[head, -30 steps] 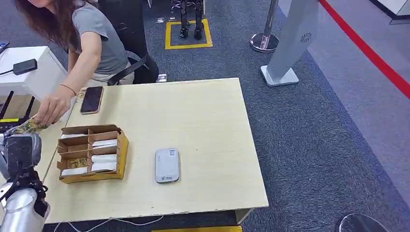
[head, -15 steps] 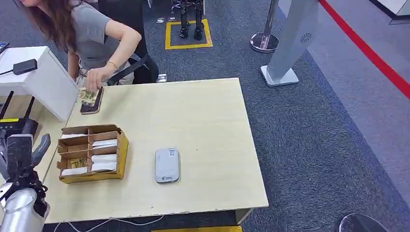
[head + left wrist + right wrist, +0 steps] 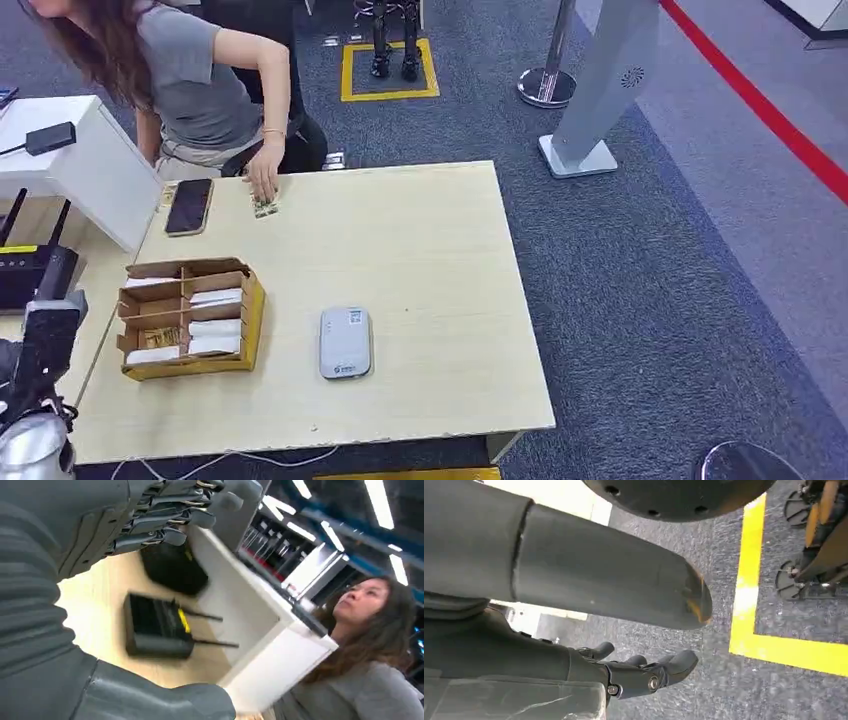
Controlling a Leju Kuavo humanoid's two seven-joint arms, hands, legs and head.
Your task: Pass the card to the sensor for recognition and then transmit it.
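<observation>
A small patterned card (image 3: 265, 208) lies near the far edge of the wooden table (image 3: 420, 260), under a person's fingertips (image 3: 263, 182). The grey-white sensor (image 3: 345, 342) lies flat at the table's middle front. To its left a cardboard box (image 3: 190, 318) with compartments holds white cards and one patterned card (image 3: 160, 337). My left hand (image 3: 50, 335) is raised beside the table's left edge. It holds nothing, and its fingers (image 3: 165, 520) and thumb (image 3: 165, 705) are apart. My right hand (image 3: 649, 672) hangs over the carpet with nothing in it.
A dark phone (image 3: 189, 206) lies at the table's far left corner. A black router (image 3: 30, 270) sits on the adjoining table top beside a white cabinet (image 3: 85, 160) at left. The person (image 3: 190, 80) leans in behind the table. A grey pillar (image 3: 600, 90) stands beyond.
The person took the patterned card from my raised left hand, carried it right past the phone and now presses it on the table. My left hand has risen slightly.
</observation>
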